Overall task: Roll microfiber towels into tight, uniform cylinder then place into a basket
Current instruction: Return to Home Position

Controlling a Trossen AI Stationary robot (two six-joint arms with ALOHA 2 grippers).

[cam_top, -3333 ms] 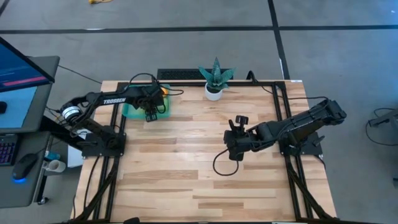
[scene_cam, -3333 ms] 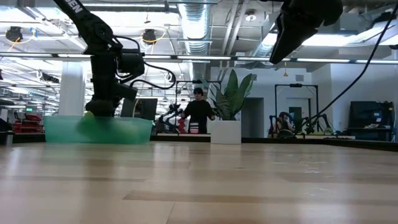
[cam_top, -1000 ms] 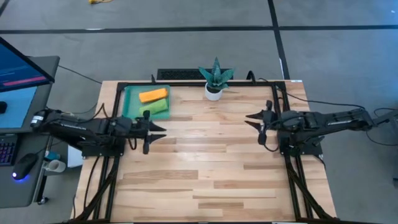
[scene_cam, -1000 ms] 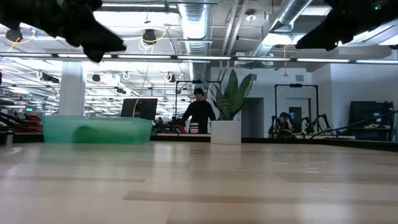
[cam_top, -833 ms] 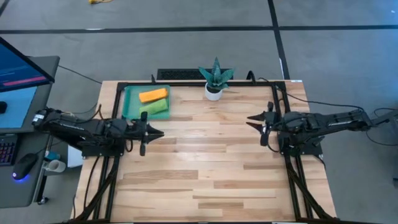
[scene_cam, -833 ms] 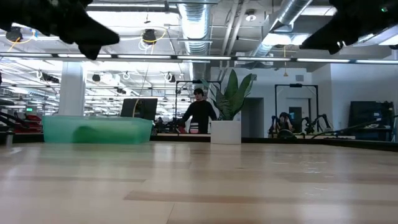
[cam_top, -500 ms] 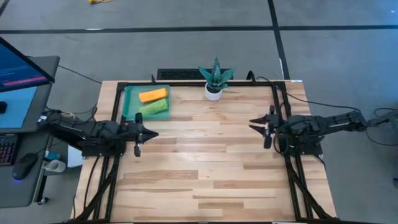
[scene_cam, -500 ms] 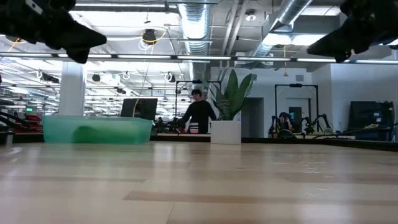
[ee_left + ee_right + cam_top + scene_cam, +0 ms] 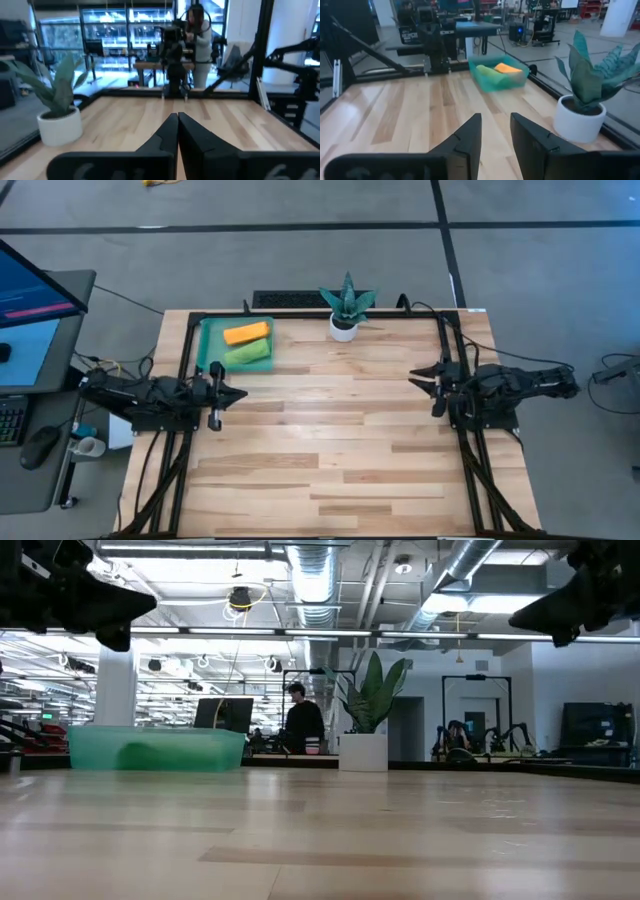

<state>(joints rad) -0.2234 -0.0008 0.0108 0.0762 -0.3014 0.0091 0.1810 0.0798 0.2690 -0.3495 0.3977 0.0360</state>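
In the upper left of the high view, at that corner of the table (image 9: 320,450), the basket (image 9: 206,340) holds both towels. The orange towel (image 9: 246,333) lies nearer the frame's top and the green towel (image 9: 248,354) just below it. The two rolls lie side by side at the same slant, so close that you cannot tell whether they touch. Each reads as a short, fairly even cylinder. In the right wrist view you see them above the translucent teal wall, green in front of orange. The plant (image 9: 346,305) stands to the basket's right, apart from it.

Your left gripper (image 9: 238,393) sits at the frame's middle left, below the basket, its fingers pressed together on nothing. Your right gripper (image 9: 418,378) faces it from the middle right, fingers spread a little around an empty gap. Both are well apart from the towels.

If you judge a roll too loose and go back in, expect light, soft cloth with no stiffness. It will probably sag and unwind if lifted by one end. Take it across the middle, jaws spanning the roll's thickness, with the free outer edge trapped under a finger. The nap should grip the pads well, so a gentle squeeze ought to do. The basket looks light enough to slide if nudged.
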